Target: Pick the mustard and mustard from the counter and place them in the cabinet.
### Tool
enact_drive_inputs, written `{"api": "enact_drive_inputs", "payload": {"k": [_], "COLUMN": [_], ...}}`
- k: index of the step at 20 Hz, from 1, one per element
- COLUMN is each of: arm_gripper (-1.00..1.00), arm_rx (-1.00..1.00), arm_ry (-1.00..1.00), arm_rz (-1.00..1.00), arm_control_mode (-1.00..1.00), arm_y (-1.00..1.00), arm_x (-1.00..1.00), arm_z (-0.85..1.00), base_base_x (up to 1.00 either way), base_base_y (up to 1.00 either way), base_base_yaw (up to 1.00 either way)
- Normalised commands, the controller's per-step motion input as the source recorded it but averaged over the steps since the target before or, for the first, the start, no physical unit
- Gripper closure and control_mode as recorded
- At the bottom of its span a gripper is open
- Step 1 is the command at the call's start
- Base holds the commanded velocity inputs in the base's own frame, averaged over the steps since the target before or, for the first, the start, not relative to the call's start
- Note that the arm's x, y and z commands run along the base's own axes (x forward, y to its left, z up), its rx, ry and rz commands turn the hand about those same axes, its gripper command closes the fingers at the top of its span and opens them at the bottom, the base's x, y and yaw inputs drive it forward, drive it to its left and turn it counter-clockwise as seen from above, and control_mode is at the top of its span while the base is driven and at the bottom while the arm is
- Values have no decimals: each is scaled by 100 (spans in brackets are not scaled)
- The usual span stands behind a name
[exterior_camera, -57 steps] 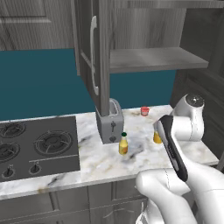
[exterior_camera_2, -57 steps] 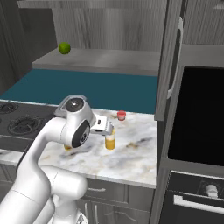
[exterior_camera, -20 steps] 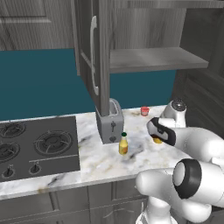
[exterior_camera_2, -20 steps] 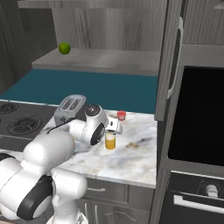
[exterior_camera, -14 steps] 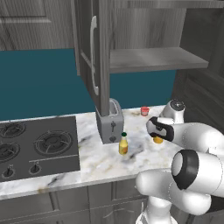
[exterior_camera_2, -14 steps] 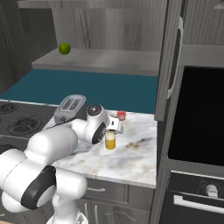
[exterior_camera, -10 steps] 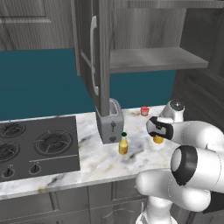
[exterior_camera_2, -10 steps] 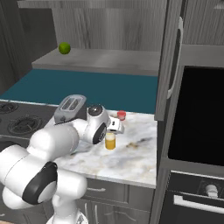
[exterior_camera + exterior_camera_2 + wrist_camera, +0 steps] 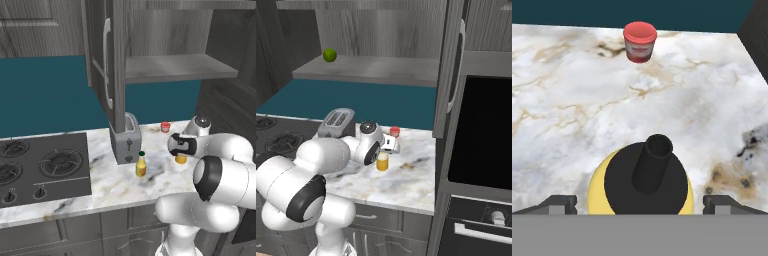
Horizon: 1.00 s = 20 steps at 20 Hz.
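Gripper (image 9: pixel 640 202) over the tall mustard (image 9: pixel 640 182)
We see jaws wide, 1 fingertip each side of the bottle, not gripping.

From the left base view you look forward and down from behind the arm's left side over the counter (image 9: pixel 115 185). The right base view covers that same counter (image 9: pixel 406 182) from behind the arm's right. Your hand view sits close above the taller mustard bottle (image 9: pixel 640 177), looking down its nozzle toward the red cup (image 9: pixel 640 41) beyond.
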Motion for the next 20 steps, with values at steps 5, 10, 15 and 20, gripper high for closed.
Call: {"api": "enact_drive_inputs", "payload": {"k": [5,10,15,20], "arm_gripper": [100,100,100,100], "arm_rx": [0,0,0,-5], "arm_ry": [0,-1,-10,-9], "arm_rz": [0,0,0,0], "arm_control_mode": [-100,-100,-100,-100], "arm_y": [0,0,0,6], "arm_x": [10,0,-20,-21], "arm_z": [-11,-5,26,58], "base_base_x": [0,0,0,0], "base_base_y": [0,0,0,0], "base_base_yaw": [0,0,0,0]}}
